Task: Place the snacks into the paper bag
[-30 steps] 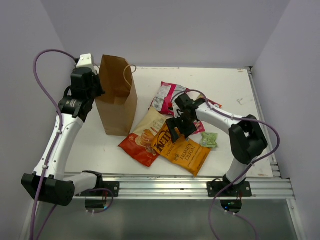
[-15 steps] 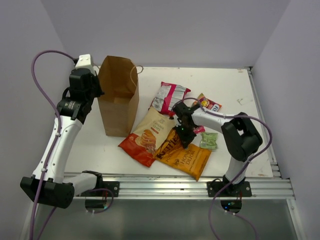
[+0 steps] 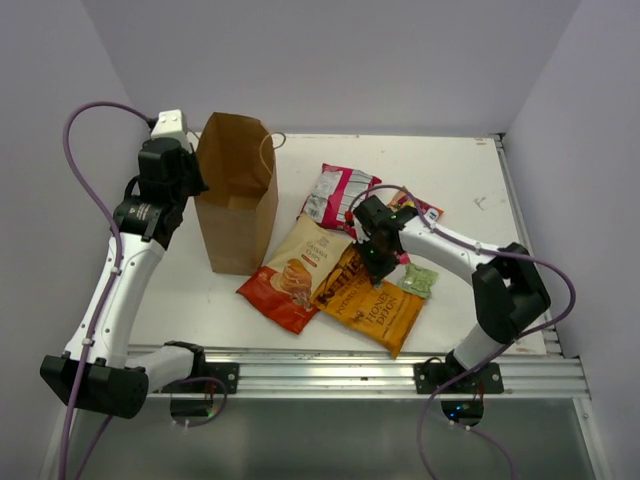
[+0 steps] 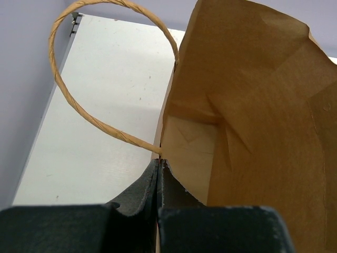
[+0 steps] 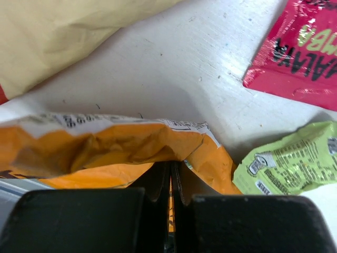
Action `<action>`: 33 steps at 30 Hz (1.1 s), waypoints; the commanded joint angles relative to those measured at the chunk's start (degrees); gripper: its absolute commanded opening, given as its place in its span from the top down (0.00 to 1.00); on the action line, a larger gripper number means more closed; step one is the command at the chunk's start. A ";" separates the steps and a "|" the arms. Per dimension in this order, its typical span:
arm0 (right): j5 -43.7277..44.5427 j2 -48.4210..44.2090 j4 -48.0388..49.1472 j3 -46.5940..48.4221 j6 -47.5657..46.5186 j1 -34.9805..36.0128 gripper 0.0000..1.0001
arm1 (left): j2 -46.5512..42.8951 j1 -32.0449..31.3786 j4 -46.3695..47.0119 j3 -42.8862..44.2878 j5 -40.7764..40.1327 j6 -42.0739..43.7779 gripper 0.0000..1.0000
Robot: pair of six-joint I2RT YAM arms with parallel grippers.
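The tall brown paper bag (image 3: 238, 200) stands upright at the left. My left gripper (image 3: 196, 183) is shut on the paper bag's rim (image 4: 174, 132), just below a twisted handle (image 4: 79, 108). The snacks lie in the middle: a pink-and-white bag (image 3: 335, 193), a red-and-cream chip bag (image 3: 296, 270), the large orange Kettle bag (image 3: 375, 310), a green packet (image 3: 418, 281) and a small orange packet (image 3: 421, 210). My right gripper (image 3: 375, 266) is shut on the orange Kettle bag's crumpled top edge (image 5: 121, 150). The green packet (image 5: 295, 161) and a pink packet (image 5: 300, 47) lie beside it.
The table's metal rail (image 3: 330, 368) runs along the near edge, with both arm bases on it. Purple walls close in the back and both sides. The orange bag overlaps the red-and-cream bag's right side.
My right gripper went from open to shut on the orange Kettle bag's top edge; the bag has shifted slightly. The left gripper and paper bag have stayed put.
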 commanded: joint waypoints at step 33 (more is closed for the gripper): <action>0.87 10.38 8.45 83.58 7.34 1.54 1.00 | -1.35 0.29 -0.07 -0.65 0.72 0.11 1.00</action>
